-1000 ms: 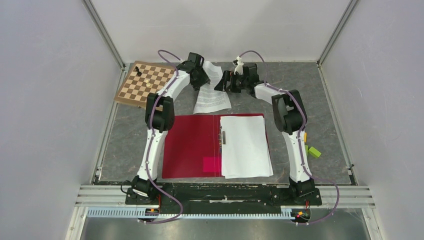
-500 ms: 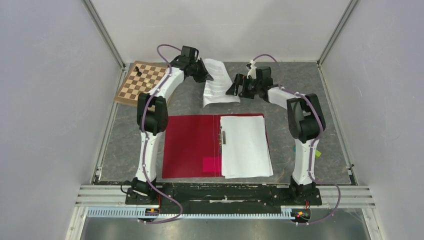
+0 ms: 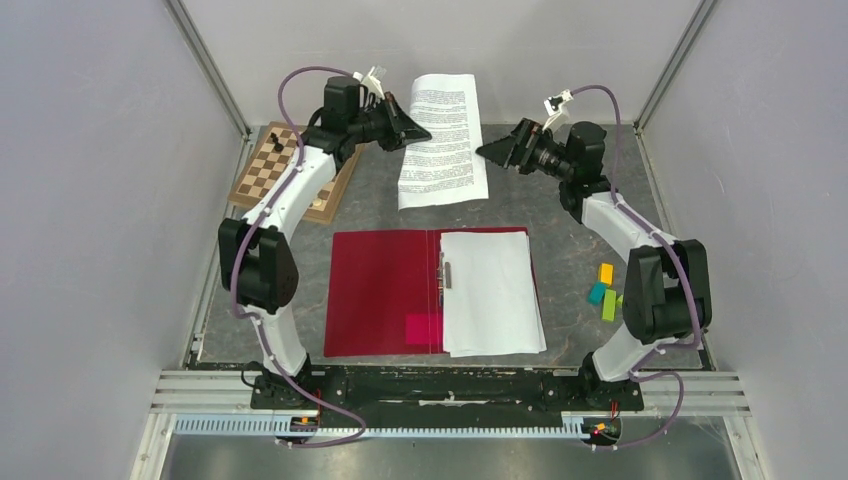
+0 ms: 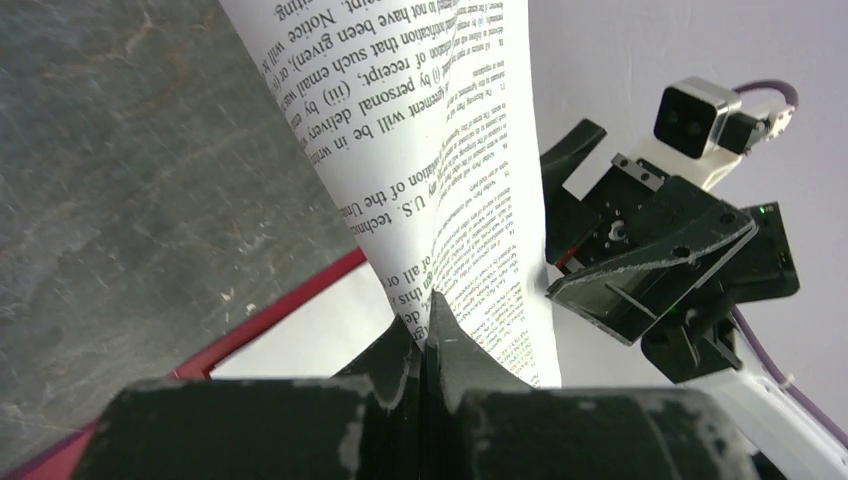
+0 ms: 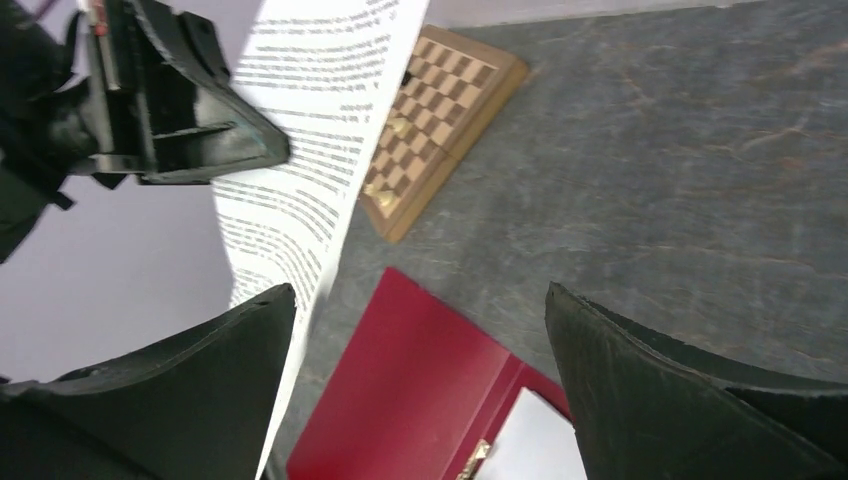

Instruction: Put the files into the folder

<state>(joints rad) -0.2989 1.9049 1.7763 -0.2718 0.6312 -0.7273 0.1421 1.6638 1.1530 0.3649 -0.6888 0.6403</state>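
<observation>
A printed white sheet (image 3: 442, 140), one of the files, hangs lifted at the back of the table, pinched at its left edge by my left gripper (image 3: 420, 133). In the left wrist view the jaws (image 4: 432, 305) are shut on the sheet (image 4: 430, 150). My right gripper (image 3: 488, 150) stands open just right of the sheet, apart from it. In the right wrist view its fingers (image 5: 420, 295) are spread wide, with the sheet (image 5: 300, 130) at the left. The red folder (image 3: 380, 290) lies open below, with a stack of white files (image 3: 492, 290) on its right half.
A brown-and-white chessboard (image 3: 290, 170) with a few pieces lies at the back left, under the left arm. Small coloured blocks (image 3: 603, 290) sit to the right of the folder, by the right arm. Grey walls close in the table.
My left gripper has shut on the printed sheet and raised it off the table towards the back. The right arm has swung up and outward, still open.
</observation>
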